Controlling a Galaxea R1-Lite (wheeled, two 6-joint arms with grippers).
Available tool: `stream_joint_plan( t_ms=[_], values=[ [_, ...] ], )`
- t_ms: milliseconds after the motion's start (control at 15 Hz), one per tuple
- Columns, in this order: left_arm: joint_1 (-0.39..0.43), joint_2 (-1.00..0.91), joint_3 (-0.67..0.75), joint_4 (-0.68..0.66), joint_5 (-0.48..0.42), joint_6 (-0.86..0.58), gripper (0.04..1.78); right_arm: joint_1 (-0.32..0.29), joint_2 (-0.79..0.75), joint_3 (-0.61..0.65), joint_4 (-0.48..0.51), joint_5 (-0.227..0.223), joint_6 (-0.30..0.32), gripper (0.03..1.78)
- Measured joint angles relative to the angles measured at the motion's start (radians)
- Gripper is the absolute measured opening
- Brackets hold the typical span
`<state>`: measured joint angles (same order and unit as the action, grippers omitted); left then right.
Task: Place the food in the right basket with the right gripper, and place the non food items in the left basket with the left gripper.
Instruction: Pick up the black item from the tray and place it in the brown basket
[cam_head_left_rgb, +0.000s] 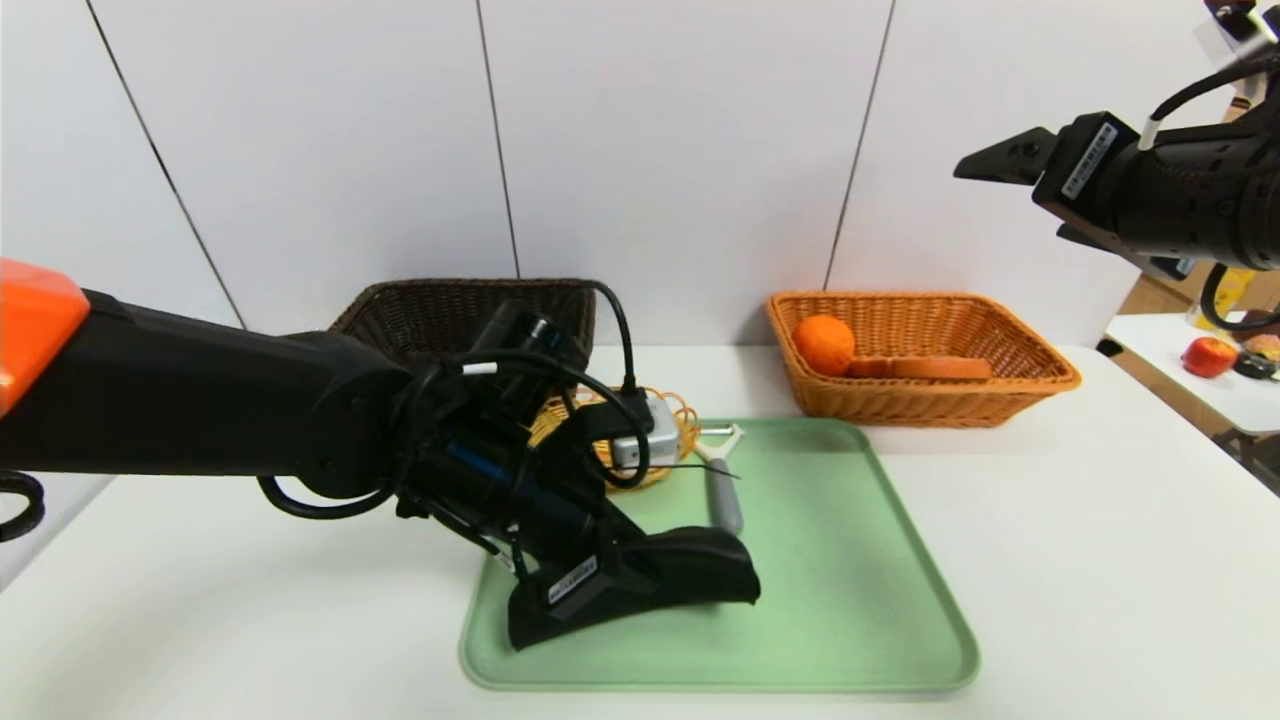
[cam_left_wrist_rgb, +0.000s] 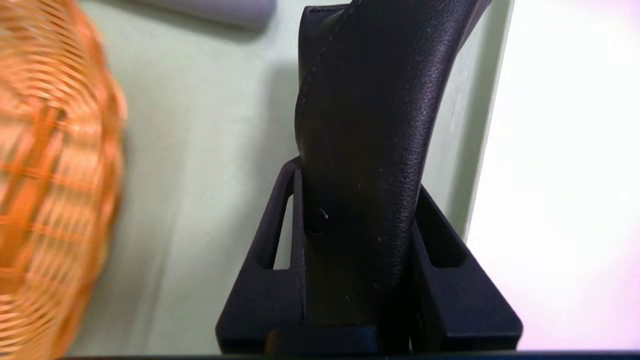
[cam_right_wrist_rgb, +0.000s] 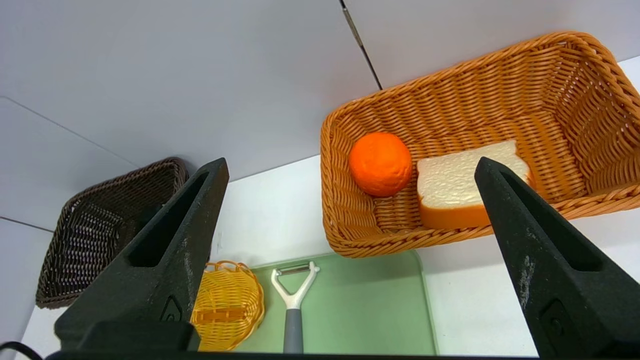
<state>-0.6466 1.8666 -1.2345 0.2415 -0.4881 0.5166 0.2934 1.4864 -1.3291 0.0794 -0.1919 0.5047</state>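
My left gripper (cam_head_left_rgb: 640, 580) is shut on the black folded pouch (cam_head_left_rgb: 690, 572) low over the green tray (cam_head_left_rgb: 850, 620); the left wrist view shows the pouch (cam_left_wrist_rgb: 370, 125) clamped between both fingers (cam_left_wrist_rgb: 280, 240). The grey-handled peeler (cam_head_left_rgb: 722, 490) lies on the tray beside the pouch, also in the right wrist view (cam_right_wrist_rgb: 294, 310). The orange (cam_head_left_rgb: 825, 344) and the bread slice (cam_head_left_rgb: 940, 368) lie in the orange-tan right basket (cam_head_left_rgb: 1030, 380). The dark brown left basket (cam_head_left_rgb: 400, 315) stands at the back left. My right gripper (cam_right_wrist_rgb: 350, 170) is open and empty, raised high at the right (cam_head_left_rgb: 1000, 160). The grey case and white case are hidden.
A small round yellow basket (cam_head_left_rgb: 675, 420) sits at the tray's back left corner, partly behind my left wrist. A red apple (cam_head_left_rgb: 1208, 356) lies on a separate table at the far right. The wall stands close behind both baskets.
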Motion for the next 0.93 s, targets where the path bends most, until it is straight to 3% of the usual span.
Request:
stream_joint_plan(
  t_ms=[600,733,933],
  values=[
    [-0.009,-0.198,-0.132,0.057,0.009,-0.391,0.41,-0.032,0.016,0.002,-0.001,0.023,0.0,1.7],
    [0.001,-0.236,-0.163,0.012,0.123,-0.488,0.36,-0.033,0.019,0.002,-0.002,0.047,0.0,1.7],
    [0.064,-0.252,-0.195,-0.117,0.376,-0.609,0.36,-0.033,0.027,0.001,-0.003,0.048,0.005,1.7]
  ],
)
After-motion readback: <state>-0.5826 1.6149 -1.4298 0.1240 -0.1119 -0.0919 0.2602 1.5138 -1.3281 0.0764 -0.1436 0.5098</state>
